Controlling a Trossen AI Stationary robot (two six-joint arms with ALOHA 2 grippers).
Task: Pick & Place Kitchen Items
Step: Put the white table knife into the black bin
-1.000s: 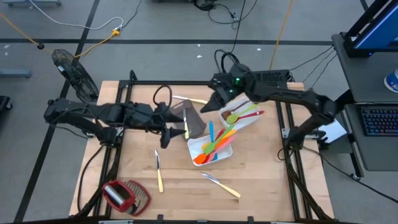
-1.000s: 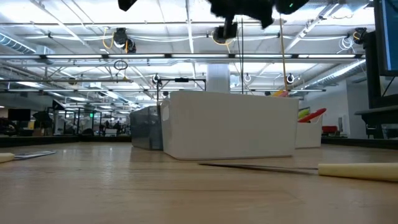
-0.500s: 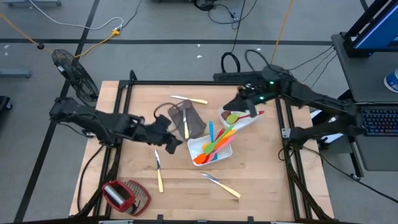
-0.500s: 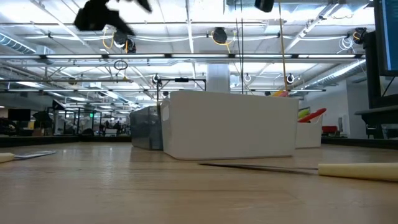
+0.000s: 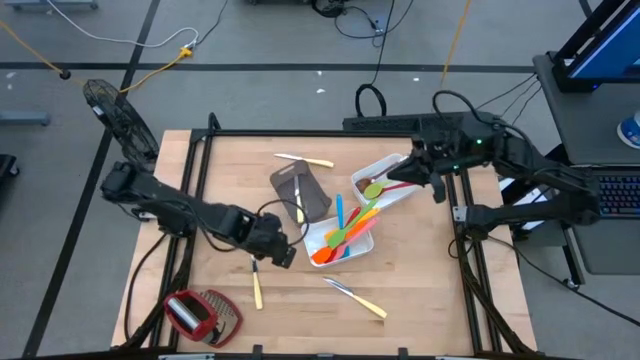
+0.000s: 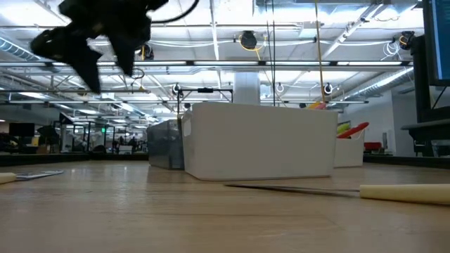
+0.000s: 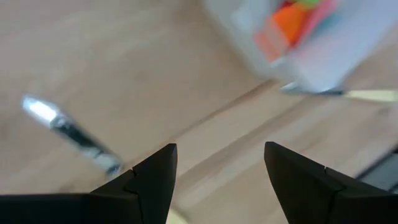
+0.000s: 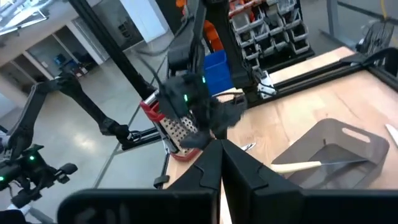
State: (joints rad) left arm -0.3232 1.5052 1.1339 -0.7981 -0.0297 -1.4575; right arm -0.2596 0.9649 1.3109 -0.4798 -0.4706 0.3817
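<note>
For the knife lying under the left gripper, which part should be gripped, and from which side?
Judging from the high view, grip the knife at the junction of its pale handle and metal blade, coming straight down. It lies flat on the table, apart from the white tray, its long axis running front to back. The open left gripper should straddle it crosswise.

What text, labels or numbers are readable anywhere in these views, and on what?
None readable.
White tray, grey tray, red-and-mesh tool: no visible print.
Blue screen beside the table: too small to read.
Storage bins in the right wrist view: labels, if any, too blurred.
</note>
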